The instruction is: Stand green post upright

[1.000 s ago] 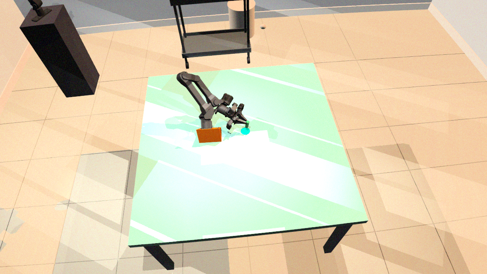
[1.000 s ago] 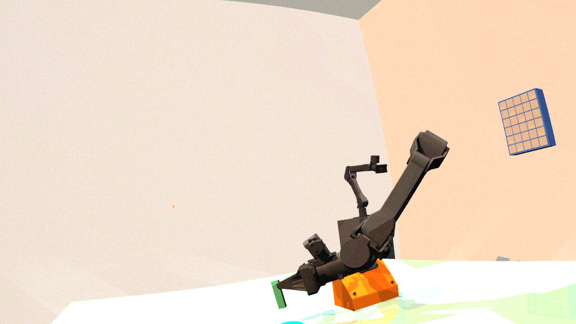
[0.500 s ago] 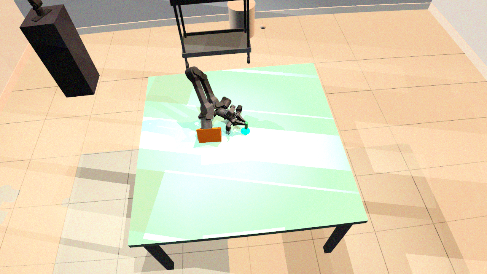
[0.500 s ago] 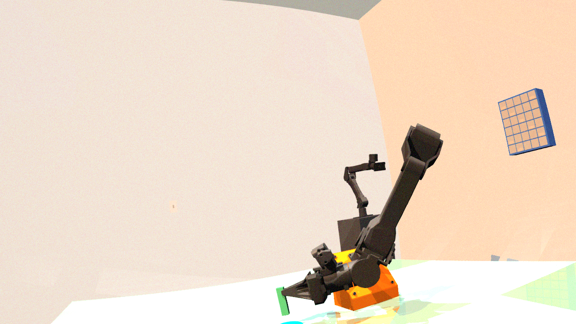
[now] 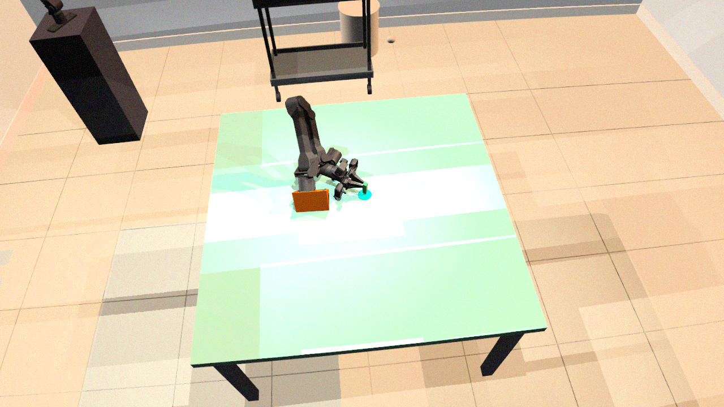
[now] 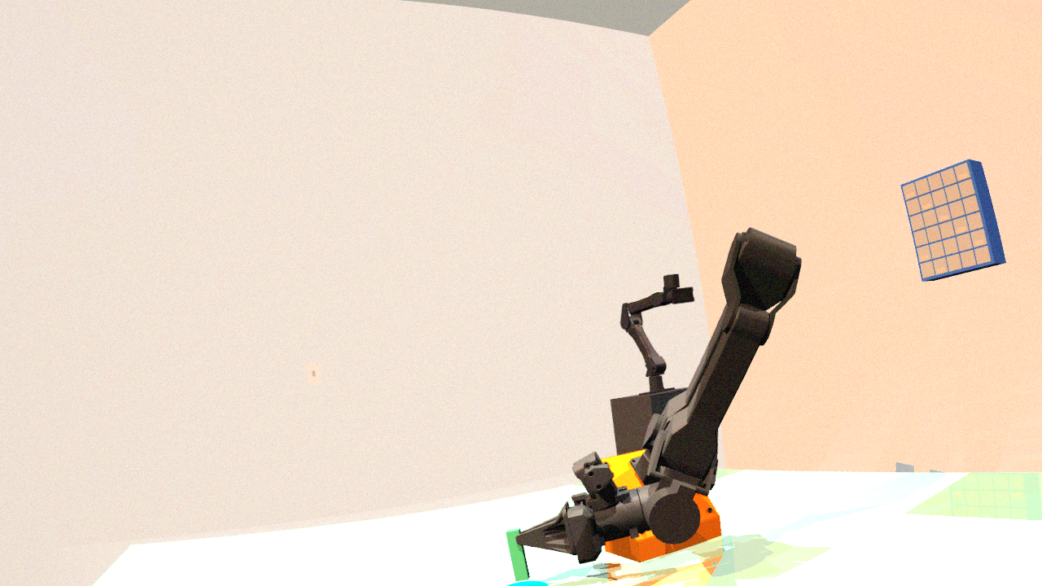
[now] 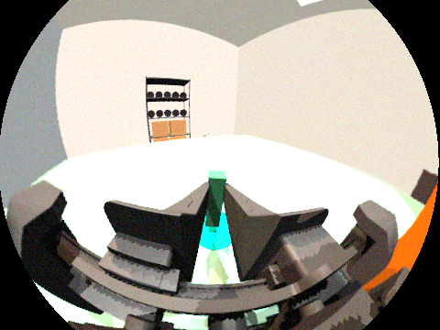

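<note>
Standing nearly upright, slim green post (image 6: 516, 555), pinched by gripper (image 6: 521, 540), over cyan circle (image 7: 214, 240)

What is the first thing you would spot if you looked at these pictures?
The dark robot arm near the middle of the pale green table, bending low from its bright orange base. Its hand grips a small green post, nearly upright, right over the cyan circle.
</note>
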